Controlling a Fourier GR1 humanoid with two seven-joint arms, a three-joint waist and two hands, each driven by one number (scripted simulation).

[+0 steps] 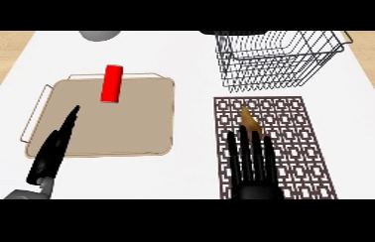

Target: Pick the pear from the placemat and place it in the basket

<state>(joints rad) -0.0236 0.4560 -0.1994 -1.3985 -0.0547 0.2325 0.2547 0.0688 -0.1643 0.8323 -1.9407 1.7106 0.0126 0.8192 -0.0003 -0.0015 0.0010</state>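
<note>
The basket (pixel 278 60) is made of thin dark metal wire, woven into an open grid through which the counter is seen. The placemat (pixel 293 137) is shown as a flat, matt sheet in dark brown, pierced with a lattice pattern. The tray (pixel 147 132) has a smooth, matt tan surface and is edged by a thin wire-like rim. The red cylinder (pixel 111 83) looks like smooth plastic. The counter (pixel 194 112) is plain, white and matt, bordered by pale wood grain. Both hands (pixel 253 159) are finished in smooth black with a slight sheen.
</note>
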